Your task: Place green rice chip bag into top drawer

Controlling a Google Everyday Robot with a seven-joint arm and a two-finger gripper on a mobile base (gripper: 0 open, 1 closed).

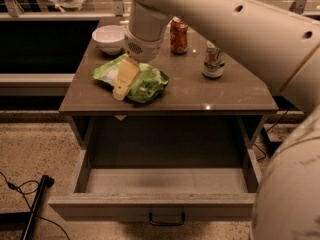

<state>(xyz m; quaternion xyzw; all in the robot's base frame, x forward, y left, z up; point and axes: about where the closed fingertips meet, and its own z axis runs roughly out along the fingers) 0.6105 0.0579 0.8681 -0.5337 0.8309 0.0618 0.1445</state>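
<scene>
The green rice chip bag (142,81) lies on the cabinet top (200,96), left of centre, near the front edge. My gripper (121,84) hangs from the big pale arm and points down over the bag's left half; a cream finger (125,76) lies across the bag. The top drawer (165,181) is pulled out below, its pale inside showing nothing in it, with its dark handle (166,218) at the front centre.
A white bowl (109,37) stands at the back left of the top. A red can (178,35) stands behind the bag and a green-and-white can (213,60) to the right. A dark pole and cable (32,209) lie on the floor at left.
</scene>
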